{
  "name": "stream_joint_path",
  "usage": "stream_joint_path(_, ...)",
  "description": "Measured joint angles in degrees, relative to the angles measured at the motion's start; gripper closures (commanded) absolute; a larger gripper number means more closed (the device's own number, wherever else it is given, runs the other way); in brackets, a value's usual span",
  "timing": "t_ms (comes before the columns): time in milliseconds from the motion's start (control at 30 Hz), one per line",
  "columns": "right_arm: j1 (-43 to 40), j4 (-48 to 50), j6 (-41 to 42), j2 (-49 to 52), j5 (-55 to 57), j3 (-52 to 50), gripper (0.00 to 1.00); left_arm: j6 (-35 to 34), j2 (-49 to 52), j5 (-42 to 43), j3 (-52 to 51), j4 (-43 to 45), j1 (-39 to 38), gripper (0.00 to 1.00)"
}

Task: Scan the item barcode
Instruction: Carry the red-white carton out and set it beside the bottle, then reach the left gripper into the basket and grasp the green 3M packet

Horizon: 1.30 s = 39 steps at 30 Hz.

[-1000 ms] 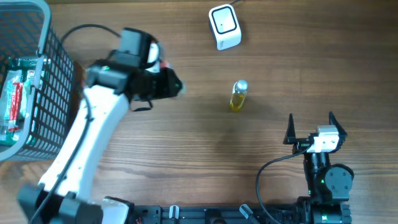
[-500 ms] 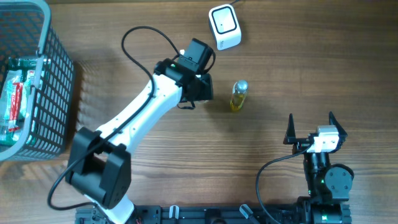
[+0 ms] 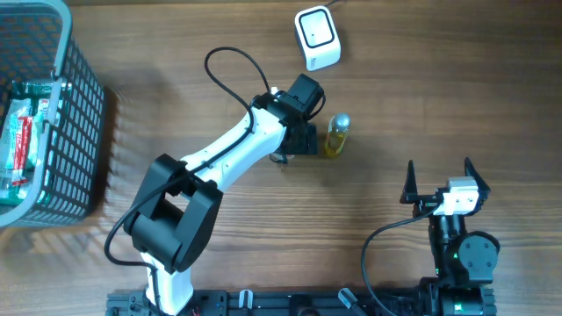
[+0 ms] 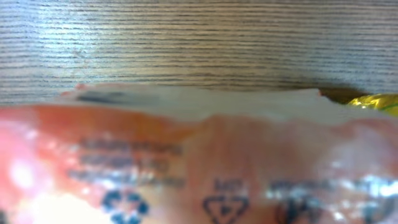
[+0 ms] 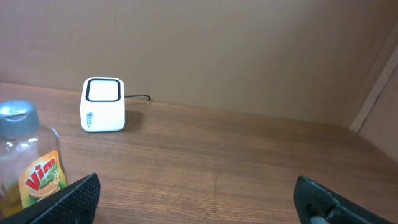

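Beside the yellow bottle [image 3: 336,134] on the table [image 3: 457,79], the left hand [image 3: 297,140] is hanging with a red packet [image 4: 199,168] filling its wrist view; it is open, not gripping. Right hand [image 3: 438,168] is resting wide open

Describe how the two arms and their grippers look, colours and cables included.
The left arm has white links with black joints and a black cable looping off its wrist. The right arm is black with a white wrist block; the right gripper has two pointed black fingers.
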Motion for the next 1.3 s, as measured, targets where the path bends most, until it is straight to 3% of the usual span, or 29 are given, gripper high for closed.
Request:
stream_joint_path(300, 0.0, 0.0, 0.0, 0.0, 0.0, 0.0, 0.0, 1.2, -1.3, 0.0, 2.4, 0.0, 4.7, 0.0)
stream_joint_path(633, 0.0, 0.0, 0.0, 0.0, 0.0, 0.0, 0.0, 10.1, -17.7, -2.4, 7.7, 2.9, 16.1, 0.0)
stream_joint_path(800, 0.0, 0.0, 0.0, 0.0, 0.0, 0.0, 0.0, 17.2, -27.9, -11.9, 7.8, 8.1, 30.6, 0.0)
stream_joint_path(933, 0.0, 0.0, 0.0, 0.0, 0.0, 0.0, 0.0, 22.2, -34.3, -18.2, 8.3, 13.1, 46.5, 0.0)
stream_joint_path(1033, 0.0, 0.0, 0.0, 0.0, 0.0, 0.0, 0.0, 23.7, -34.8, -19.4, 8.3, 13.6, 57.3, 0.0)
stream_joint_path(1300, 0.0, 0.0, 0.0, 0.0, 0.0, 0.0, 0.0, 29.2, -32.2, -13.8, 8.3, 11.9, 71.3, 0.0)
